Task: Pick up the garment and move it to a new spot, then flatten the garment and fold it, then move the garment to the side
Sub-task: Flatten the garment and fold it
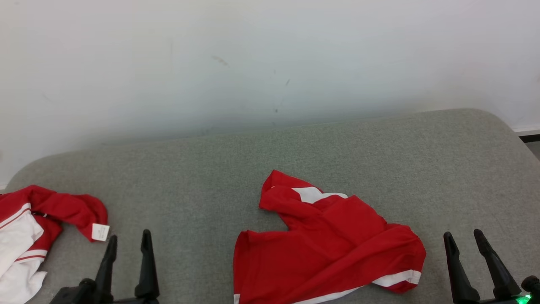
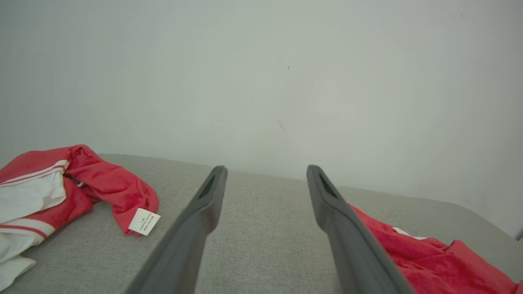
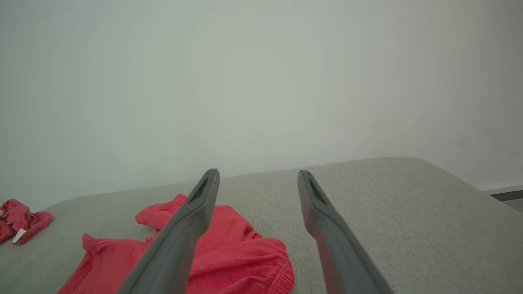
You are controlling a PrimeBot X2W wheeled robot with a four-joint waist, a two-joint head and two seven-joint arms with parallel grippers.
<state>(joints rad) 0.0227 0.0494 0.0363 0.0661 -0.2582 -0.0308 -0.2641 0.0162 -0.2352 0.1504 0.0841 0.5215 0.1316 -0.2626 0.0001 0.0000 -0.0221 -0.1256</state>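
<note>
Your left gripper [image 1: 129,242] and right gripper [image 1: 463,238] each carry two long, tapered, matte-black fingers [image 1: 147,261] with slotted tips, and a green light [image 1: 524,299] glows at the right gripper's base.

Bottom edge cuts off red garment [image 1: 329,249]; left edge cuts off second red-white garment [image 1: 63,209]; print on its tag [image 1: 100,232] too small to read.

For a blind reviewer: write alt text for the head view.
A crumpled red garment with white trim lies on a grey cushioned surface between the robot's open left hand and open right hand; a second red-and-white garment sits at the far left.
</note>
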